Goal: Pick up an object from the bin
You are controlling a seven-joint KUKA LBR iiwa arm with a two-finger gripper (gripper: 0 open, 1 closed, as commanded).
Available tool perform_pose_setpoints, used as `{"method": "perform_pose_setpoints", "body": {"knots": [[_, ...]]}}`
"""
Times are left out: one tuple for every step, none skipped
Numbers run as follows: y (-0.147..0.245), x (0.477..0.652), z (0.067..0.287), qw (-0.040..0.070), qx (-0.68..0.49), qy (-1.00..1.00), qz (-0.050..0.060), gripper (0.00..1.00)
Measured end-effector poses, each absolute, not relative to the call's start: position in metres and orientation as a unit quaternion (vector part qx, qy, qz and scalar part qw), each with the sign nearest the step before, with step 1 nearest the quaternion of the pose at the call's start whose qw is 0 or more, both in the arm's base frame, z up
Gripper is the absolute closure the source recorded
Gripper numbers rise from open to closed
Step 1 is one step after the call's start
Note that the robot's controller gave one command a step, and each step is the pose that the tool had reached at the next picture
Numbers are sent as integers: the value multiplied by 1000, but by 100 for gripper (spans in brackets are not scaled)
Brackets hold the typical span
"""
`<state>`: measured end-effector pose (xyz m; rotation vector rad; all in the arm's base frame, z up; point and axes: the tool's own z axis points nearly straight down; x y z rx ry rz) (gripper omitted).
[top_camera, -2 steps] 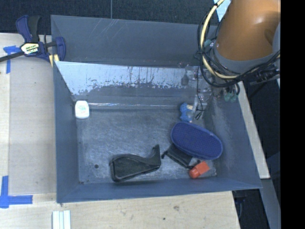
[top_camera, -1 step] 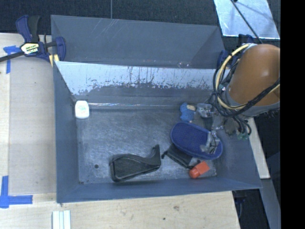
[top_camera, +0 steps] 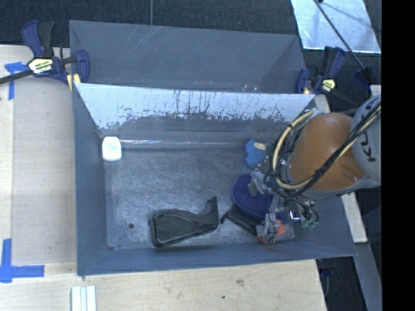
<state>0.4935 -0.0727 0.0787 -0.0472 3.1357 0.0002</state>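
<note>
End effector (top_camera: pixel 280 224) sits low in the near-right corner of the bin (top_camera: pixel 181 180). It is just right of a dark blue rounded thing (top_camera: pixel 248 194), and a small black flat piece (top_camera: pixel 238 220) lies at that thing's near edge. Can't tell how far open it is or whether it has hold of anything, since wrist and cables block that.

Best guess at the target is the blue thing, which is nearest.

For a clean pick:
- centre on the blue body, not its edge
- stay clear of the right wall
- close only once seated
- lift vertically so the black piece doesn't drag

Arm enters from the right, orange cover (top_camera: pixel 324 151) over the right wall, wrist bent down toward the near side.

Black curved sole-like object (top_camera: pixel 185 224) lies well apart to the left. White block (top_camera: pixel 111 149) is far left. Small blue-and-tan piece (top_camera: pixel 254 150) sits behind the blue thing.
</note>
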Motion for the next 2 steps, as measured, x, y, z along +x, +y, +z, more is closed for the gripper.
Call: {"method": "perform_pose_setpoints", "body": {"knots": [[-73, 494, 82, 0, -17, 1000, 0, 100], [-96, 513, 284, 7, -14, 1000, -2, 100]]}}
